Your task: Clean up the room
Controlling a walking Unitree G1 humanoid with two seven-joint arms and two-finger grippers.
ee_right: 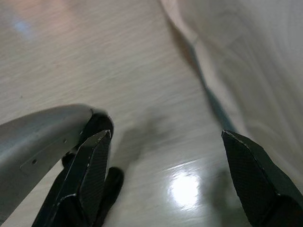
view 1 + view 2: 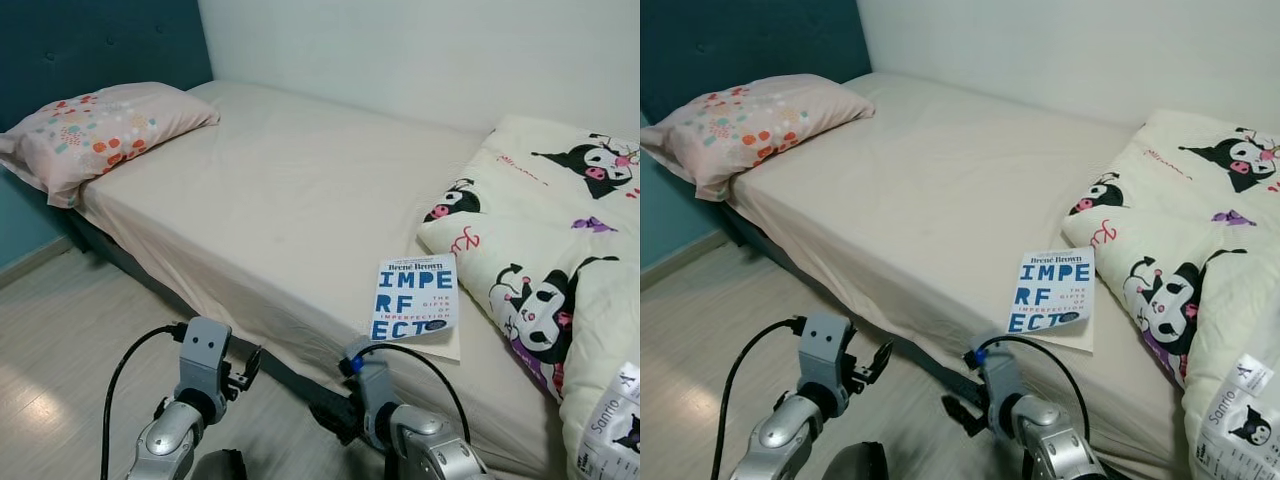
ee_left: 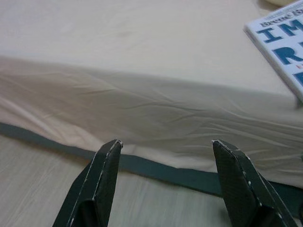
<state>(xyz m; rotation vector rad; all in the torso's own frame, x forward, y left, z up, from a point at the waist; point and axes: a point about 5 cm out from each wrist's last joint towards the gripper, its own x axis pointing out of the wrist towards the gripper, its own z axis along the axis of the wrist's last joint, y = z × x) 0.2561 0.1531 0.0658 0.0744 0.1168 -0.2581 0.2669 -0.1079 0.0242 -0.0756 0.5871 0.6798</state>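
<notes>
Lying on the bed: book (image 2: pixel 415 299), face up near the front edge, blue letters on a white cover, just beside the quilt
Bed (image 2: pixel 270 190): covered by a plain cream sheet, set against a white wall, dark base strip along the bottom of its side
Pillow (image 2: pixel 95 130): pink with coloured spots, at the head end by the teal headboard (image 2: pixel 90 45)
Quilt (image 2: pixel 560 250): cream with black cartoon figures, bunched at the foot end, its edge touching the book's far side
Floor (image 2: pixel 70 330): pale wood planks in front of the bed
Left tool (image 3: pixel 165 146): fingers spread wide, holding nothing, low in front of the bed's side, pointed at the sheet below the book
Right tool (image 1: pixel 165 137): fingers spread wide, holding nothing, over the floor close by the bed's edge
Arms: both silver, raised low before the bed, a black cable looping from each wrist
</notes>
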